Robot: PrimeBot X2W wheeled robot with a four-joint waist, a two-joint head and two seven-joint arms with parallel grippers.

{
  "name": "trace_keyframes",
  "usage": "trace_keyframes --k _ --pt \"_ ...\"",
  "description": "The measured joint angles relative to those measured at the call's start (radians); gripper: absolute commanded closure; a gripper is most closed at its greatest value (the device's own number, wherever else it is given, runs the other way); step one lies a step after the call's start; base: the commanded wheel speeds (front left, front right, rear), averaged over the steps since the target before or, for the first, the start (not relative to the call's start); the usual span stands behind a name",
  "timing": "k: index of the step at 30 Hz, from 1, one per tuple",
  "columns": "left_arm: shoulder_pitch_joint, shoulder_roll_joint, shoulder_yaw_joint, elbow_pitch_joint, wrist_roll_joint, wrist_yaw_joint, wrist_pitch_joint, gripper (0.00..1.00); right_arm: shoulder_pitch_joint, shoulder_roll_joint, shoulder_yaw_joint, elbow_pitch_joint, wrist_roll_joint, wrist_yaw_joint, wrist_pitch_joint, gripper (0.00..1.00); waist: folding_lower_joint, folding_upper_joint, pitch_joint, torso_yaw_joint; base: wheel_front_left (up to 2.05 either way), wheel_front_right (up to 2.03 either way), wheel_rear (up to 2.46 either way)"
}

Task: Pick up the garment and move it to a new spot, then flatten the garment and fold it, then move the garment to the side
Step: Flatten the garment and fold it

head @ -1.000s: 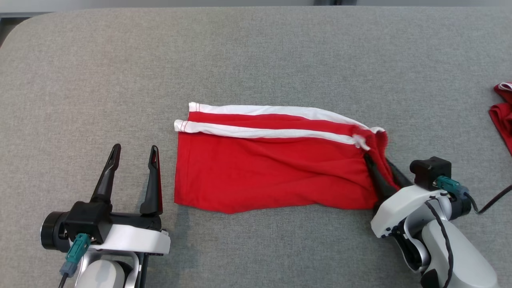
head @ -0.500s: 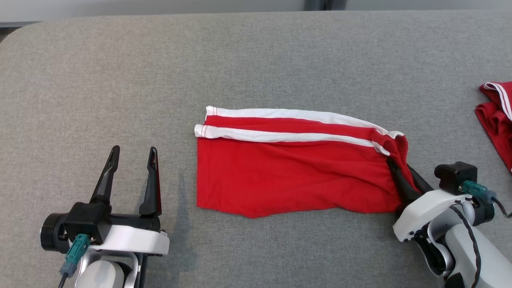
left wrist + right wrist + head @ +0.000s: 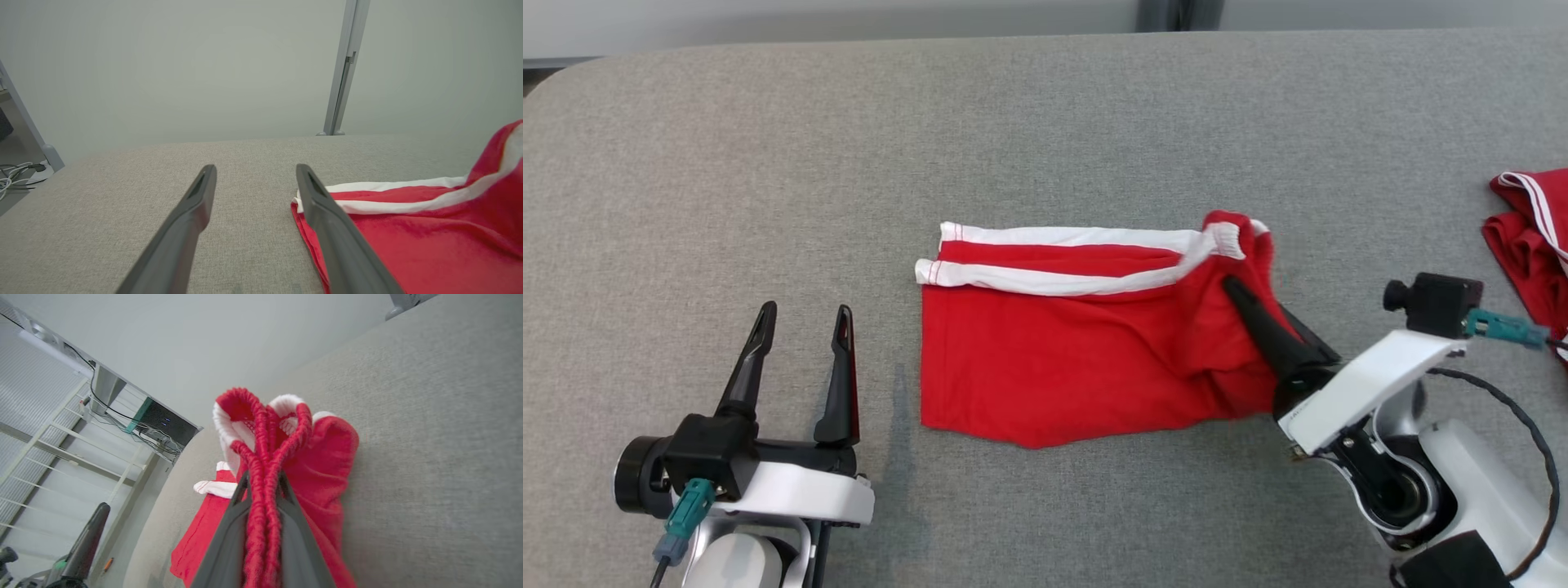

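On grey padded table, near centre: found garment, red shorts with white side stripes, doubled lengthwise and lying mostly flat. Noted right-hand end raised and bunched toward middle. Found right gripper clenched on gathered elastic waistband; confirmed in right wrist view, with ribbed red band pinched between both dark fingers and looping out past tips. Judged grip chosen at waistband for sake of firm hold on thick stacked elastic, and for carrying all plies together. Judged step in hand as fold: waistband end raised for carrying over toward hem end at robot's left. Could not count layers inside pinch from either view, so marked capture of lowest ply as unverified. Found left gripper released, fingers spread wide, well above table near hem end, apart from cloth, holding nothing. Judged parked there in readiness to pin or square that end after landing of fold. Flagged risk: dragging of flat half along table under one-sided pull, spoiling alignment of stripes. Recorded second red cloth at far right table edge, well apart; judged as marking side spot for final move.
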Motion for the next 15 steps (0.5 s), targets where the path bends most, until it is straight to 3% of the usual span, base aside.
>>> trace_keyframes --k 6,15 --pt "-0.013 -0.008 -0.01 0.013 -0.002 -0.007 0.0 0.0 -0.073 0.073 0.058 -0.008 0.146 0.0 0.078 1.0 0.0 0.0 0.004 0.03 0.0 0.0 0.0" --pt "-0.043 -0.036 -0.031 0.035 -0.002 -0.026 -0.003 0.0 -0.215 0.174 0.199 0.173 0.173 0.0 0.074 1.0 0.0 0.0 0.021 0.1 0.0 0.0 0.0"
